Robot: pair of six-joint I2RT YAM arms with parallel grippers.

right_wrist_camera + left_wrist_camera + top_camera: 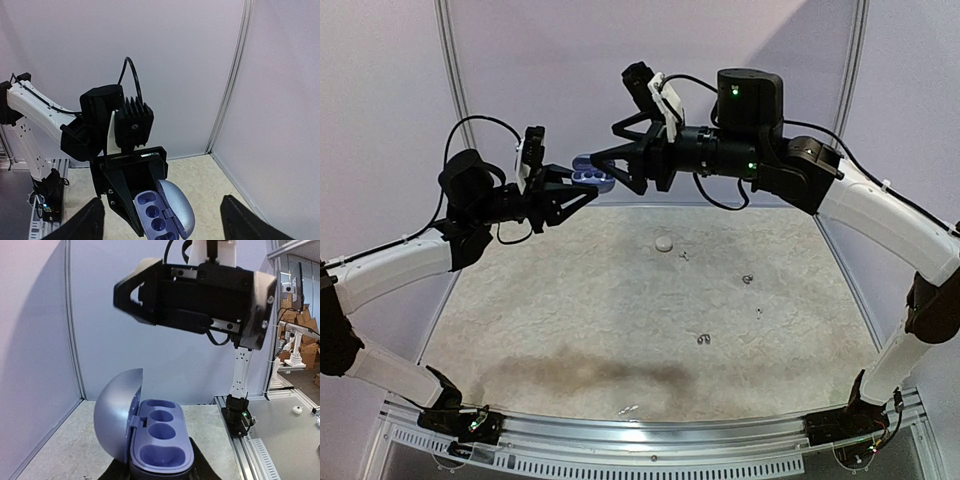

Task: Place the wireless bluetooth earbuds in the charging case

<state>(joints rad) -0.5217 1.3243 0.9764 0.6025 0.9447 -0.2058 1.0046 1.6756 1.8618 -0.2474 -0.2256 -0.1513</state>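
Earbuds [703, 339] lie scattered on the table [540, 300], well below the charging case [162, 442] that your left gripper [578, 190] pinches in the air, lid open. Your right gripper [608, 168] is spread, holding nothing. These buds look light and slippery, I think; pinch each one across its body, gently.

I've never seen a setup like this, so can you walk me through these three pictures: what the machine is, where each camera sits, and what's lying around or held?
These are two robot arms bolted at the near edge of a beige-topped table. One picture looks down from above and behind; the other two come from a camera on each wrist. The left fingers hold a lavender-blue oval plastic charging case, lid open, wells empty. The right fingers are spread open close by, holding nothing. On the table lie tiny grey-silver earbuds and a small pale round object, too small to identify.
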